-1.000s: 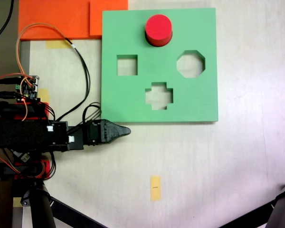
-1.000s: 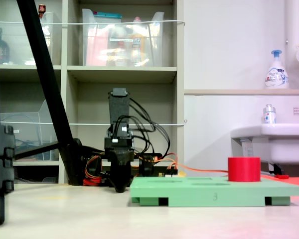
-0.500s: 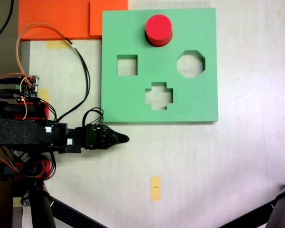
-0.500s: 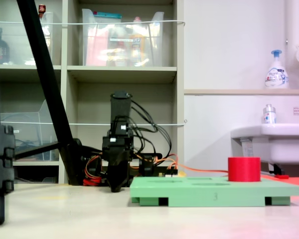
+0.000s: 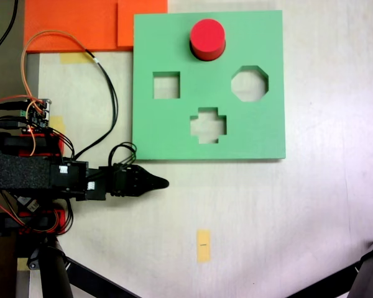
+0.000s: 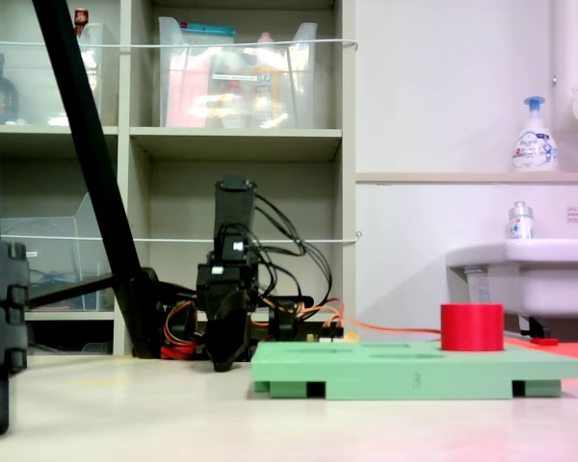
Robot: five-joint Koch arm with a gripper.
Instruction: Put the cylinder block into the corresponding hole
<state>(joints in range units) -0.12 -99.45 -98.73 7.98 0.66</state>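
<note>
The red cylinder block [image 5: 207,37] stands upright on the far part of the green foam board [image 5: 267,133], between and above the square cut-out [image 5: 166,85] and the octagonal cut-out [image 5: 249,83]. No circular hole shows; the spot under the block is hidden. In the second exterior view the cylinder block [image 6: 472,327] rises well above the green board [image 6: 414,371]. My gripper [image 5: 163,182] lies low over the table, just off the board's near left corner, its jaws shut to a point with nothing between them. The gripper [image 6: 222,360] also appears left of the board in the second exterior view.
A cross-shaped cut-out [image 5: 208,125] sits near the board's front edge. Orange foam sheets [image 5: 81,25] lie at the first exterior view's top left. Cables [image 5: 109,93] and a small circuit board [image 5: 40,112] trail by the arm's base. A yellow tape mark [image 5: 203,246] is on the table.
The gripper has shifted a little away from the board's edge, downward in the first exterior view, and turned slightly about its wrist. The cylinder block and board have not moved.
</note>
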